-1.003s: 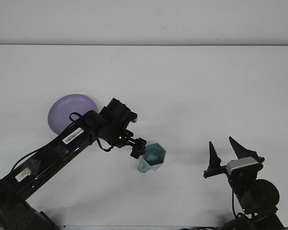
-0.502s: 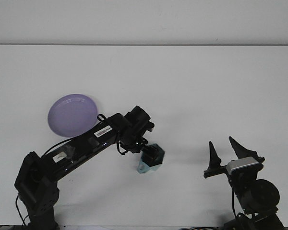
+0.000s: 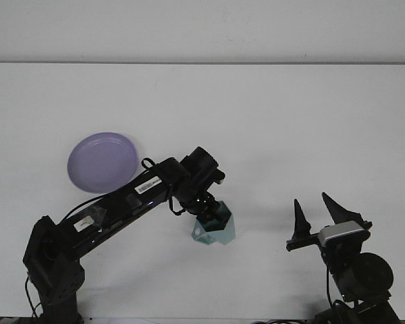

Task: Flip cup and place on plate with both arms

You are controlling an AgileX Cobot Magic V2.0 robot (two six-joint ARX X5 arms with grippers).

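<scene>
A light teal faceted cup [image 3: 216,229] rests on the white table just right of centre, low in the front view. My left gripper [image 3: 207,210] comes down onto the cup's top and hides part of its opening; the fingers sit at or inside the rim, and their spread is hidden. A lilac plate [image 3: 102,162] lies flat to the left, well apart from the cup. My right gripper [image 3: 318,214] is at the lower right with its two dark fingers spread and nothing between them.
The white table [image 3: 270,121] stretches to a pale wall at the back. My left arm's black links run from the lower left corner across to the cup, passing just below the plate.
My left arm has swung right and stretched out, moving its gripper from beside the cup down onto its top. The cup has tipped and shifted slightly. The right arm stayed still.
</scene>
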